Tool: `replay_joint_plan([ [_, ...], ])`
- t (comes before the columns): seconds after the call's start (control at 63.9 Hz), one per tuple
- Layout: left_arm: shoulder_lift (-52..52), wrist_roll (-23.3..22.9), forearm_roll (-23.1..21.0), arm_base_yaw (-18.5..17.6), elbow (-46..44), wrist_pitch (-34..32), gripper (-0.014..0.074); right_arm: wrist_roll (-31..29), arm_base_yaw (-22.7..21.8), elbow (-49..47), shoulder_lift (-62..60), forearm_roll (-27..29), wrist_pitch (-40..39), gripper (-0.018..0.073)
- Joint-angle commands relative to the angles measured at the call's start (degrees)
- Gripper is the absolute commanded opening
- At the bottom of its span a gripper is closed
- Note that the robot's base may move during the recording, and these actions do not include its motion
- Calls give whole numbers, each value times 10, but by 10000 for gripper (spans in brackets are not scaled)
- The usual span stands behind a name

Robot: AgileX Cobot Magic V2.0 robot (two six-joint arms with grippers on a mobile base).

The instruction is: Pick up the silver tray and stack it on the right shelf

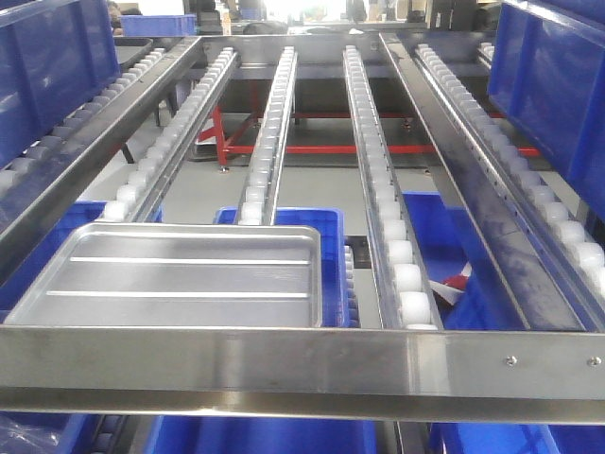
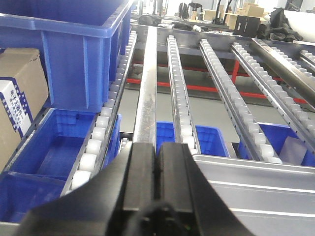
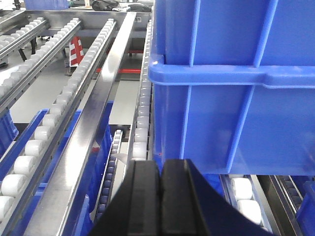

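Where front shows silver tray (image 1: 180,274) whole, left-wrist: corner.

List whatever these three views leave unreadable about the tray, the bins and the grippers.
Front view: near rim of the silver tray hidden behind the front bar; neither arm shows.
Left wrist view: silver tray cut by the right and bottom edges; left gripper covers its near corner.
Right wrist view: blue bin wall hides its contents; right gripper blocks the foreground.
Left wrist view: cardboard box label too blurred.
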Motion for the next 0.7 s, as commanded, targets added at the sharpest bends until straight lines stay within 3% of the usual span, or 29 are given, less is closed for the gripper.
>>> replay_joint_plan([
  [0.0, -10, 2, -5, -4, 10, -54, -92, -4, -3, -10, -12, 1, -49, 52],
  [0.407, -10, 2, -5, -4, 10, -54, -92, -4, -3, -10, -12, 1, -49, 52],
  [0.689, -10, 2, -5, -4, 10, -105, -92, -4, -3, -10, -12, 1, -60, 52],
])
